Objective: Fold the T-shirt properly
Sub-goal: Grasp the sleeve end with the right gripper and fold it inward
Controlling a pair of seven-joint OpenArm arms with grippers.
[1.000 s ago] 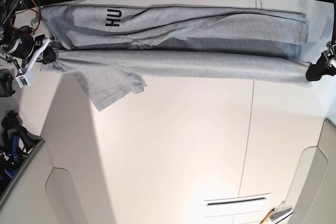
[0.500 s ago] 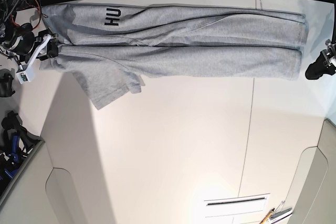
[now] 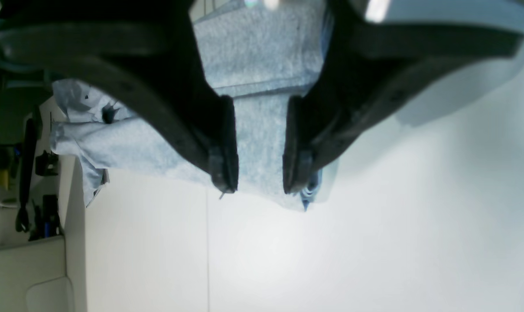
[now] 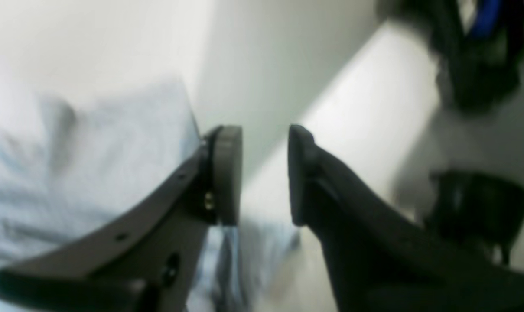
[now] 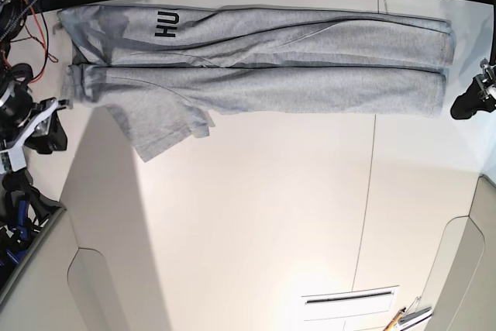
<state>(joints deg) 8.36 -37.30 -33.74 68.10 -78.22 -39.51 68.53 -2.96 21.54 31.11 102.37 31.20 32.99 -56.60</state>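
Base view: T-shirt (image 5: 256, 67) folded lengthwise into a long band along the counter's (image 5: 271, 215) far edge, black lettering uppermost.
Sleeve (image 5: 159, 125): splayed out toward the near side.
Left gripper (image 3: 256, 173): jaws parted, empty, above the shirt's end.
Right gripper (image 4: 265, 173): jaws parted, empty, beside the opposite end.

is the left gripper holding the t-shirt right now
No, the left gripper stands open above the T-shirt, with no cloth pinched between its fingers.
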